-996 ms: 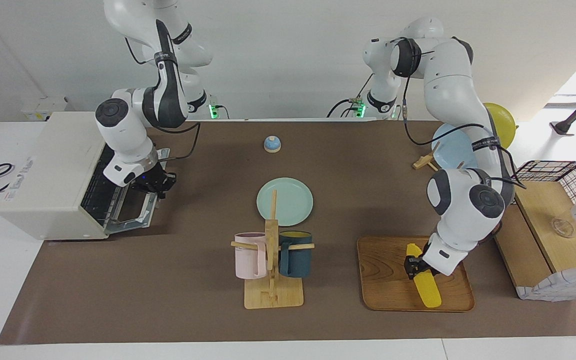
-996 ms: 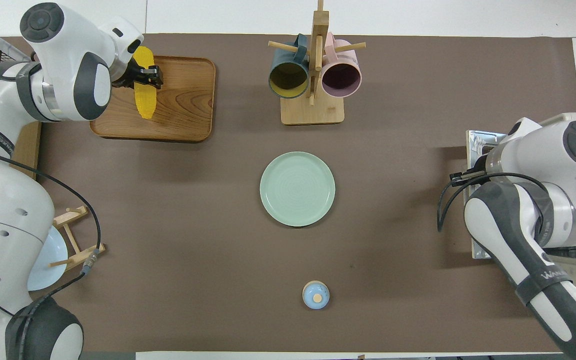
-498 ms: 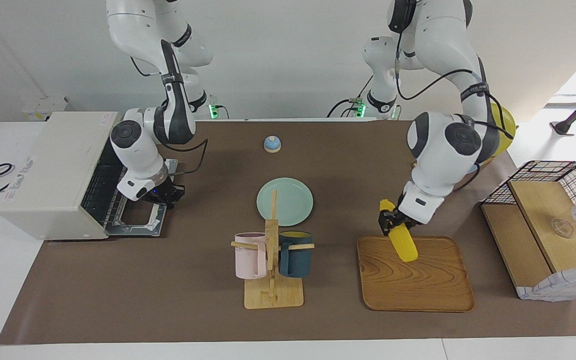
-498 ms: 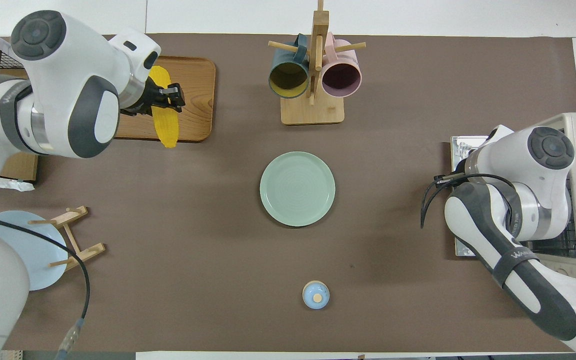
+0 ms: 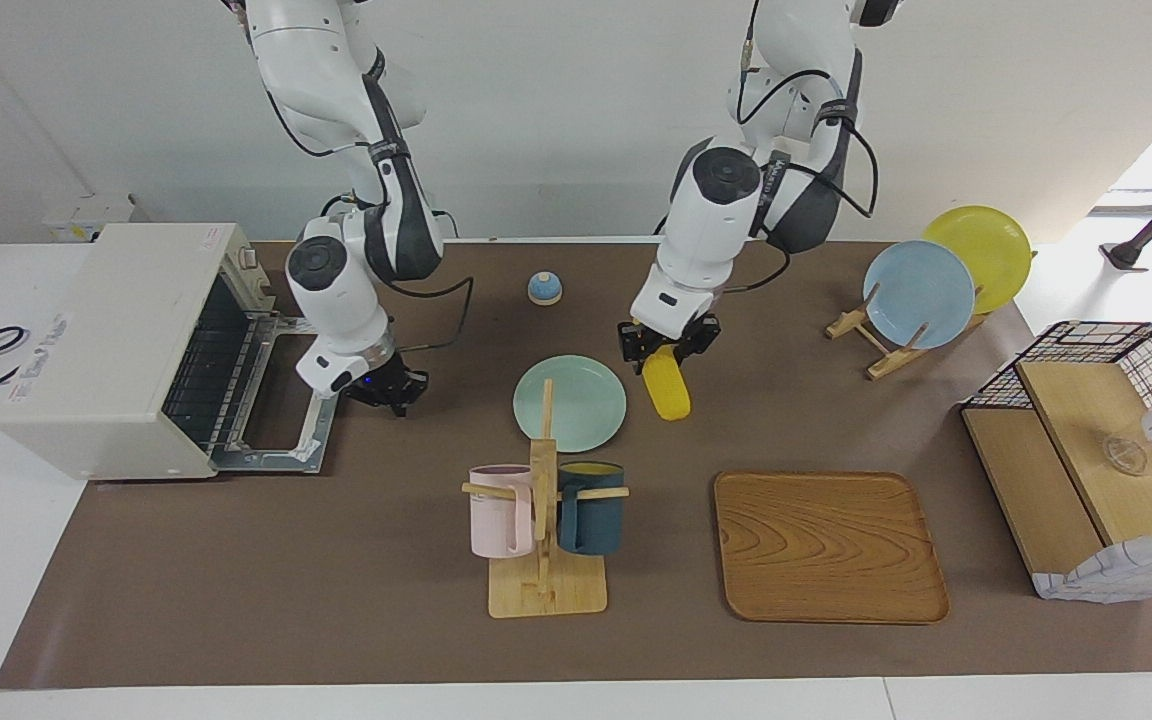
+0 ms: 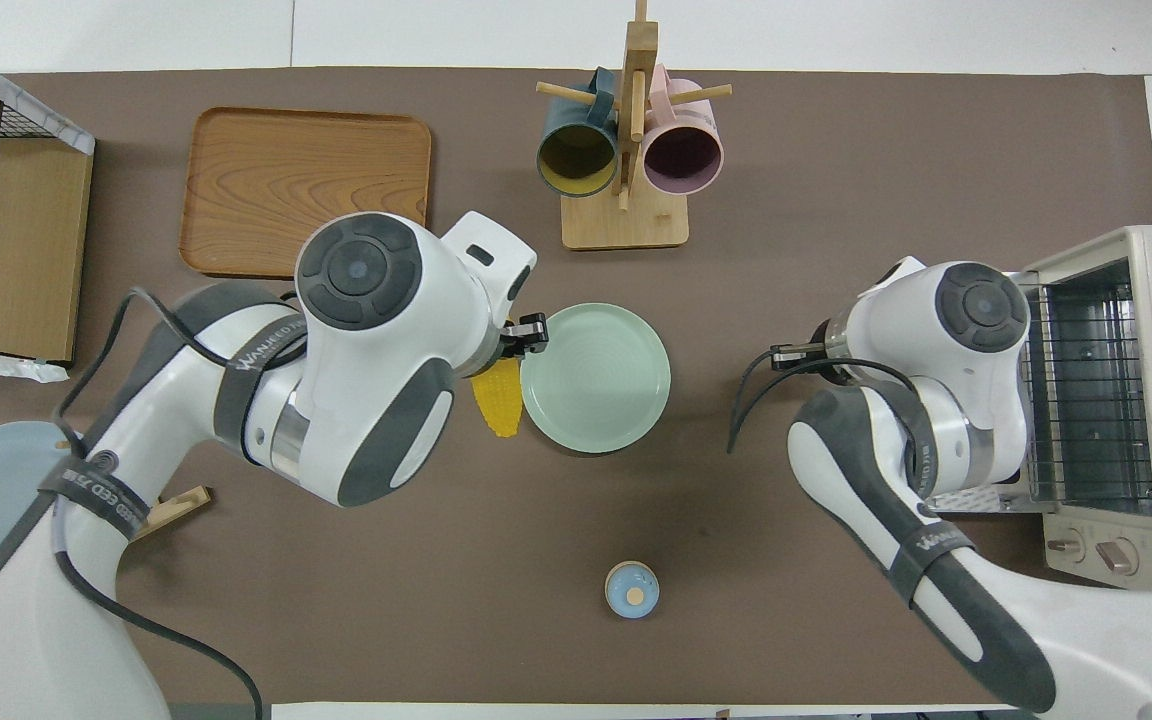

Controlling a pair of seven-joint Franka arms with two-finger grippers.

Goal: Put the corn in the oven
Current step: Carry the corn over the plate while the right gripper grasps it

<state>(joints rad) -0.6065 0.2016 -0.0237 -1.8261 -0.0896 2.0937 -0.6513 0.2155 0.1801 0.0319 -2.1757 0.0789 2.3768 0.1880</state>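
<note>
The yellow corn (image 5: 667, 389) hangs tilted from my left gripper (image 5: 663, 352), which is shut on its upper end, over the brown mat beside the green plate (image 5: 569, 402). In the overhead view the corn (image 6: 498, 404) shows just past my left arm's wrist. The off-white oven (image 5: 106, 340) stands at the right arm's end of the table. Its door (image 5: 276, 405) lies open and flat, and the wire rack (image 6: 1086, 390) shows inside. My right gripper (image 5: 388, 388) hangs low over the mat, between the oven door and the green plate.
A mug rack (image 5: 544, 520) with a pink and a dark blue mug stands farther from the robots than the plate. A bare wooden tray (image 5: 826, 545), a wire-and-wood basket (image 5: 1096, 450), a stand with a blue and a yellow plate (image 5: 921, 290) and a small blue bell (image 5: 544, 288) are also on the table.
My left gripper lifted the corn off the wooden tray and carried it to beside the green plate. My right gripper moved away from the open oven door toward the table's middle.
</note>
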